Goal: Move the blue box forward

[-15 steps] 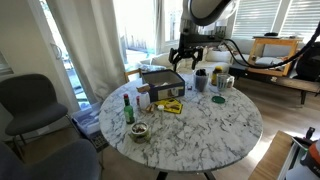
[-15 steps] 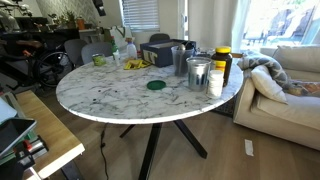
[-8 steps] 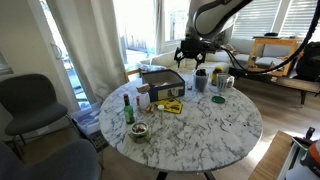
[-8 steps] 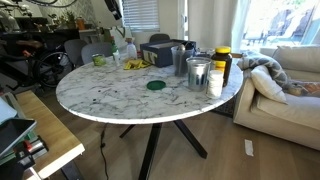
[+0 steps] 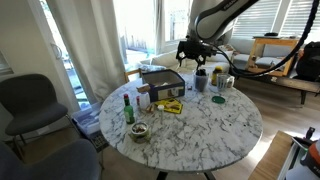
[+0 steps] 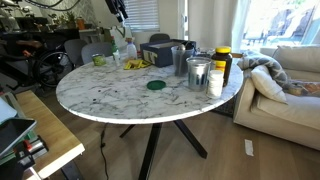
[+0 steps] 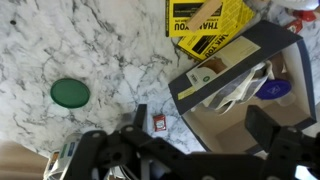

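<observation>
Wrist view is showing open, empty fingers [image 7: 280, 140] hovering over the blue box [image 7: 240, 95] near the desk [image 7: 80, 40] edge, seemingly approaching and next needing to descend onto a wall.

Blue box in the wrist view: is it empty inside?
No, the blue box holds a crumpled pale bag and a small blue item between its walls.

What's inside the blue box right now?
In the wrist view the blue box holds crumpled clear plastic wrapping and a small blue round item. The gripper covers its lower part; contents there cannot be seen.
</observation>
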